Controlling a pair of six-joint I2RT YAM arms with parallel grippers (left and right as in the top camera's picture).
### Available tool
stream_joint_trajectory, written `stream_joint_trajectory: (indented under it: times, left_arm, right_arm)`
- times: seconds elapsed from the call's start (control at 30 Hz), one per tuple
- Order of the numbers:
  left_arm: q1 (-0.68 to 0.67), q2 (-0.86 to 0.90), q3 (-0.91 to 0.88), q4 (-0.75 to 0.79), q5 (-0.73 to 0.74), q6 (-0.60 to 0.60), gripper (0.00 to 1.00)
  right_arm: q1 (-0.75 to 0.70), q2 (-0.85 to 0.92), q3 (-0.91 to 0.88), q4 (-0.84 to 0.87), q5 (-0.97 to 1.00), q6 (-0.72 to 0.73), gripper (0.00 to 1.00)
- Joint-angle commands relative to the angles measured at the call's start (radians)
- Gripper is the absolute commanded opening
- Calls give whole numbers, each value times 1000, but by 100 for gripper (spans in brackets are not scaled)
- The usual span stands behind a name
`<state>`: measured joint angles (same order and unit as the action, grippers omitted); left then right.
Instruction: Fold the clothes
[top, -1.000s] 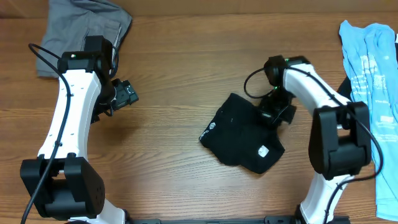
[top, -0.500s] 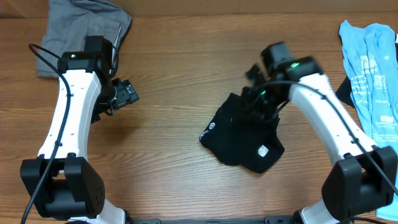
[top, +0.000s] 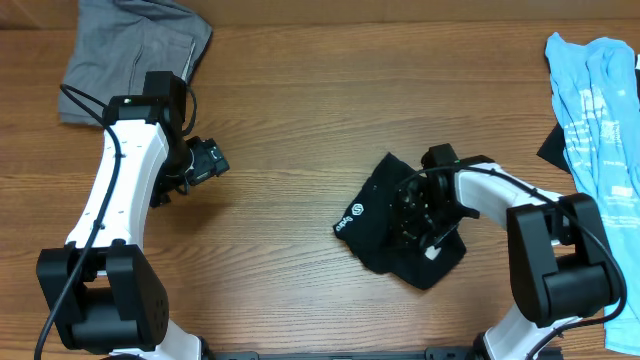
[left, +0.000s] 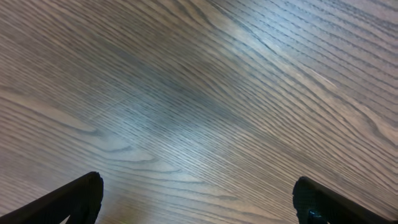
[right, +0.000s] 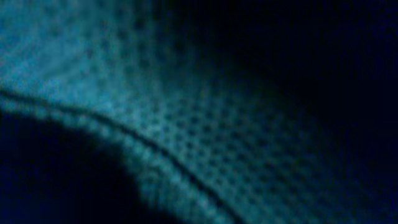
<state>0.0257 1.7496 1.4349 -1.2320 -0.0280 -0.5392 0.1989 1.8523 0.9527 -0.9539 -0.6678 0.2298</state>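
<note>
Right gripper (top: 418, 212): fingers pressed together, set down on the middle of the black T-shirt (top: 372, 240); I cannot tell whether cloth is caught between them (my wrist camera shows only blurred dark weave).
Left gripper (top: 207, 160): spread wide over bare table (top: 300, 110), well apart from the T-shirt.
T-shirt: crumpled heap right of centre, round white logo (top: 356, 212) at its left edge, white tag (top: 432, 252) beside the right gripper.
Other cloth: grey garment (top: 130, 50) far left; light blue shirt (top: 600, 100) at the right edge.

Wood table (top: 300, 110): black T-shirt (top: 378, 238), grey garment (top: 120, 50), blue shirt (top: 600, 100).
</note>
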Motion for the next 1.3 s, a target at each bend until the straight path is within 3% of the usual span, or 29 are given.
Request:
stream_joint_trajectory:
  times: [0.0, 0.13, 0.23, 0.27, 0.33, 0.37, 0.53, 0.67, 0.83, 1.27]
  left_arm:
    - [-8, -10, -7, 20, 114, 76, 100]
    - [-37, -10, -7, 89, 322, 234, 100]
    - [-113, -10, -7, 169, 439, 306, 100]
    - [-144, -10, -7, 197, 457, 309, 100]
    - [-206, -10, -7, 247, 470, 308, 100]
    - [-267, -10, -7, 295, 471, 308, 100]
    - [-461, 53, -7, 495, 470, 315, 100]
    - [-517, 168, -7, 589, 494, 315, 100]
    - [-522, 306, -7, 699, 722, 345, 100]
    - [-550, 445, -7, 622, 893, 387, 100]
  right_arm:
    - [-20, -25, 40, -117, 160, 37, 7]
    - [-4, -155, 149, -260, 218, 41, 8]
    - [-4, -299, 255, -336, 219, 40, 23]
    - [-4, -333, 288, -357, 219, 40, 34]
    - [-4, -402, 367, -409, 219, 40, 67]
    - [-4, -452, 429, -443, 219, 40, 100]
    - [-4, -573, 510, -504, 219, 40, 100]
    - [-4, -635, 510, -537, 219, 40, 100]
    - [-4, -690, 510, -537, 224, 40, 100]
    - [-4, -697, 507, -541, 264, 40, 100]
